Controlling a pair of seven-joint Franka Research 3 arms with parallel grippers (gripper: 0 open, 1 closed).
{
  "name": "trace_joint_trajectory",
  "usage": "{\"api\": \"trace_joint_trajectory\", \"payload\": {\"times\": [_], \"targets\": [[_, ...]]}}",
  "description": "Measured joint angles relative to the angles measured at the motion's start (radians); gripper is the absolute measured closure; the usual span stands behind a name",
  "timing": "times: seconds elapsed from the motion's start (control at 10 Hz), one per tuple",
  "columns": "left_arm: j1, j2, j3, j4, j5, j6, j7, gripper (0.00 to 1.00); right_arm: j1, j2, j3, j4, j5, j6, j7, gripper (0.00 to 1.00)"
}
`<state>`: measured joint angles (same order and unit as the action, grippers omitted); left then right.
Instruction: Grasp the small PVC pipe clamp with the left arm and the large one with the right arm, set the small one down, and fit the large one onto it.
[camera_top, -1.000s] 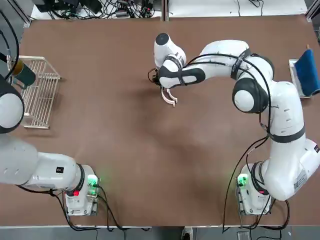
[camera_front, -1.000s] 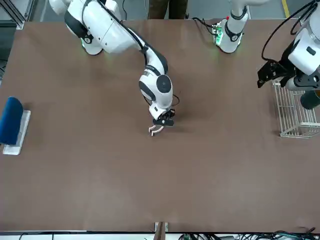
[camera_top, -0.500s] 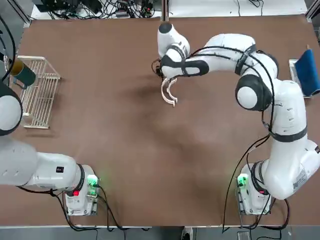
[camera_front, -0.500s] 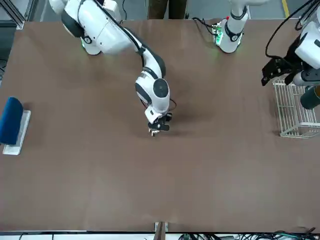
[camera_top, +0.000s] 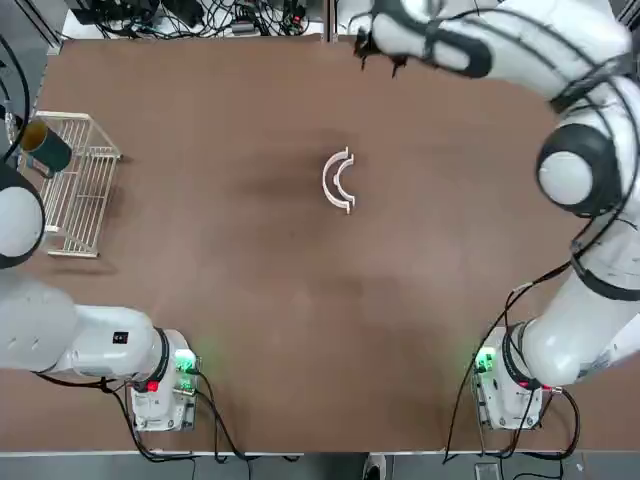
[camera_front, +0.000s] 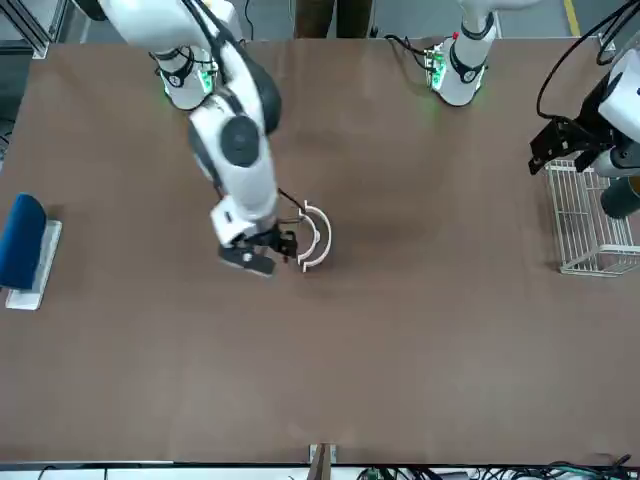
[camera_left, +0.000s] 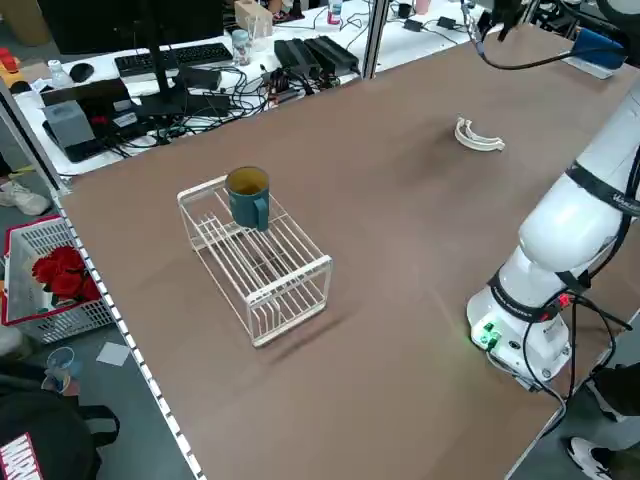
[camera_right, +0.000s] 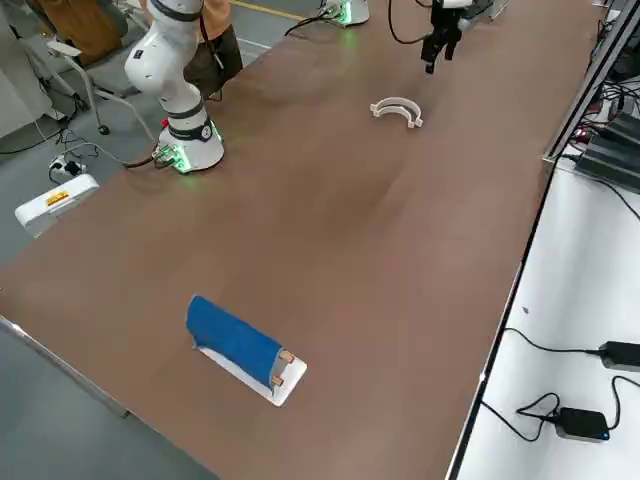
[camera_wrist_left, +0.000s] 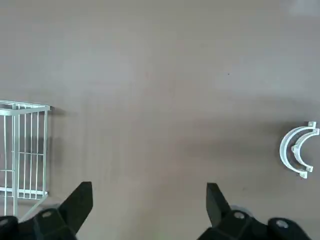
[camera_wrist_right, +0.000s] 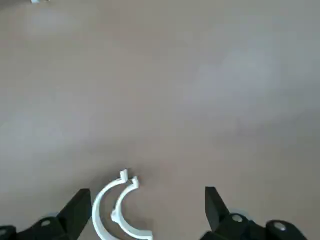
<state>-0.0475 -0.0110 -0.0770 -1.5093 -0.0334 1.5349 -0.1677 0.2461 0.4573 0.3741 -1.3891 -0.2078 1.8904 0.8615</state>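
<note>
Over by the left gripper (camera_front: 553, 152) stands the one real container on the worktop (camera_top: 220, 290): a white wire basket (camera_top: 78, 185), open-topped, made of thin parallel rods. A dark teal mug (camera_left: 247, 196) sits at one end of it, upright, its inside looking tan; whether anything is in the mug I cannot tell. The left gripper hangs just beside that basket with its dark fingers (camera_wrist_left: 80, 201) spread wide and nothing between them.

Out in the middle of the brown, matte worktop lie the two white plastic half-rings, well apart from both grippers. The large one (camera_top: 334, 181) is a smooth C-shaped band with short flared tabs at its ends; the small PVC pipe clamp (camera_top: 346, 184) nests inside its curve, the two arcs running parallel and opening the same way. In the right wrist view the pair show as two concentric crescents, the tabs at one end sitting side by side; whether the bands touch along their length I cannot tell.

The right gripper (camera_top: 378, 55) is raised well above the worktop, off to the far side of the nested clamps, its black fingers (camera_wrist_right: 212, 205) parted and empty. Its white arm is made of rounded glossy segments with black cables looped along it.

Far off to the right arm's side a blue rounded pad lies on a flat white base (camera_right: 240, 355) near the worktop's edge.
</note>
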Motion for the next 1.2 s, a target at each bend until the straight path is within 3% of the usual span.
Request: {"api": "trace_joint_trajectory", "payload": {"times": [0.1, 0.4, 0.7, 0.9, 1.2], "targets": [[0.0, 0.0, 0.0, 0.0, 0.0, 0.0, 0.0, 0.0, -0.041, -0.083, -0.056, -0.028, 0.074, -0.037, -0.139, 0.0], [-0.001, 0.0, 0.0, -0.001, 0.0, 0.0, 0.0, 0.0, -0.102, -0.296, -0.32, -0.102, 0.198, -0.167, -0.558, 0.0], [-0.003, 0.012, 0.0, -0.006, 0.017, 0.0, 0.0, 0.0, -0.16, -0.399, -0.473, -0.128, 0.216, -0.277, -0.782, 0.0], [-0.005, 0.019, -0.002, -0.006, 0.021, 0.005, 0.0, 0.0, -0.169, -0.425, -0.53, -0.129, 0.218, -0.32, -0.895, 0.0], [-0.003, 0.019, -0.002, -0.005, 0.022, 0.006, 0.0, 0.0, -0.174, -0.436, -0.532, -0.129, 0.218, -0.331, -0.931, 0.0]]}}
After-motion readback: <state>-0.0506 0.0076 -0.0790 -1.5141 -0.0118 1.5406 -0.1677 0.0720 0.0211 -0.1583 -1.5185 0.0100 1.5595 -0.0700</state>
